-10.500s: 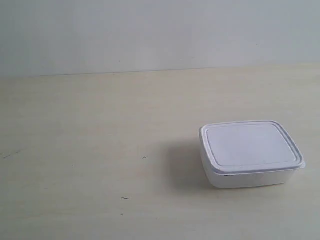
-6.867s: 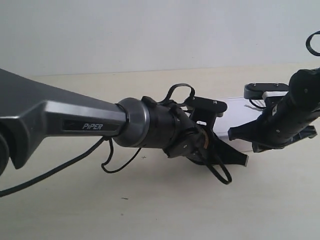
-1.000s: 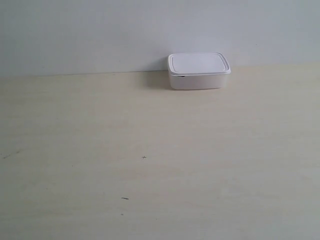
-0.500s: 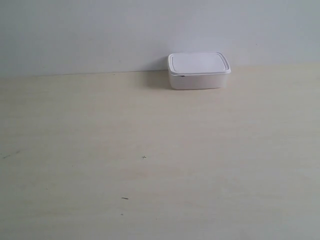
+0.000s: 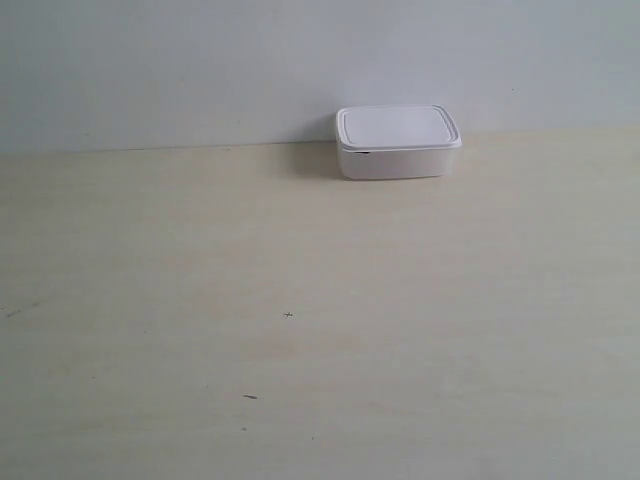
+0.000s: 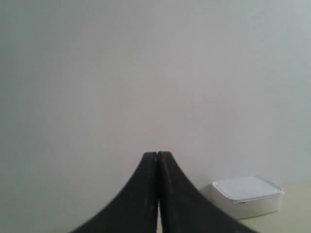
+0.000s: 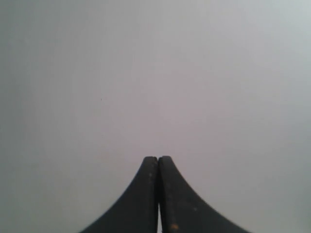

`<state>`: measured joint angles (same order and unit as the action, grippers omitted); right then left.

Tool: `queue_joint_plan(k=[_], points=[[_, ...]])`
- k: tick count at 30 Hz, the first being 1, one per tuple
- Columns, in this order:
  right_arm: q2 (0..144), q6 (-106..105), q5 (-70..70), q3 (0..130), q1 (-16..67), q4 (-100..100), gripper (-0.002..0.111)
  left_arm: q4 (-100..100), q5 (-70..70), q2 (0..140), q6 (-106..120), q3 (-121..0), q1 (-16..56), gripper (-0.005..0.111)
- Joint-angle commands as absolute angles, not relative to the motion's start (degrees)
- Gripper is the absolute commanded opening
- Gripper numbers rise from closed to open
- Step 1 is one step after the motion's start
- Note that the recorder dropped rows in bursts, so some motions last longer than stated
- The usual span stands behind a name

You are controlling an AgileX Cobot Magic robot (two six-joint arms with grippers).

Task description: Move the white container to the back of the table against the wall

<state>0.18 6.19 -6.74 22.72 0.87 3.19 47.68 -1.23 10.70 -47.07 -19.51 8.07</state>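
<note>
The white container (image 5: 396, 142) rests with its lid on at the far edge of the cream wood-grain table (image 5: 320, 330), its back against the pale wall (image 5: 200, 70). No arm shows in the exterior view. In the left wrist view, my left gripper (image 6: 157, 154) is shut with nothing between its black fingers, and the white container (image 6: 248, 195) lies well beyond it by the wall (image 6: 146, 73). My right gripper (image 7: 158, 158) is also shut and empty, facing only the plain wall (image 7: 155, 73); the container is out of that view.
A few tiny dark specks (image 5: 288, 315) mark the tabletop near its middle and front. Nothing else stands on the table in the exterior view.
The container, earlier at the front right of the table, now lies at the back against the wall. Both arms, seen around it 6.9 s ago, have left the exterior view. The container did not move in the last second.
</note>
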Motion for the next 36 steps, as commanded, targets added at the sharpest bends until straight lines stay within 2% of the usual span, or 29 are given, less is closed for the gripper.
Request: queue_joint_plan(k=[1,2,4,7,11,17,25,30,36], points=[[0.0,6.2,-5.1,22.1,0.7,2.9,0.000,33.1,-3.7,10.3,-47.4,-16.1,7.9,0.000],[0.0,6.2,-2.8,21.3,0.7,3.1,0.000,22.4,-4.1,9.9,-47.4,-15.5,7.9,0.000],[1.5,6.2,-1.6,19.8,0.7,6.7,0.000,14.6,-4.8,9.1,-47.4,-15.0,7.9,0.000],[5.2,6.2,1.8,17.2,0.7,6.4,0.000,13.7,-4.9,7.0,-47.4,-13.3,7.9,0.000],[8.4,6.2,13.6,12.5,0.7,-3.1,0.000,13.8,-4.9,3.4,-47.4,-10.5,7.9,0.000],[8.8,6.2,13.5,8.3,0.7,-5.1,0.000,13.9,-4.1,0.0,-42.5,-5.1,7.8,0.000],[8.8,6.2,20.1,0.0,0.7,-5.1,0.000,14.5,-3.2,0.0,-34.6,-4.5,7.4,0.000],[8.7,6.2,20.7,0.0,0.7,-9.2,0.000,14.3,-3.3,0.0,-25.7,-4.5,7.3,0.000],[8.7,6.2,17.9,0.0,0.7,-9.4,0.000,9.6,-4.8,0.0,-25.2,-2.9,7.3,0.000]])
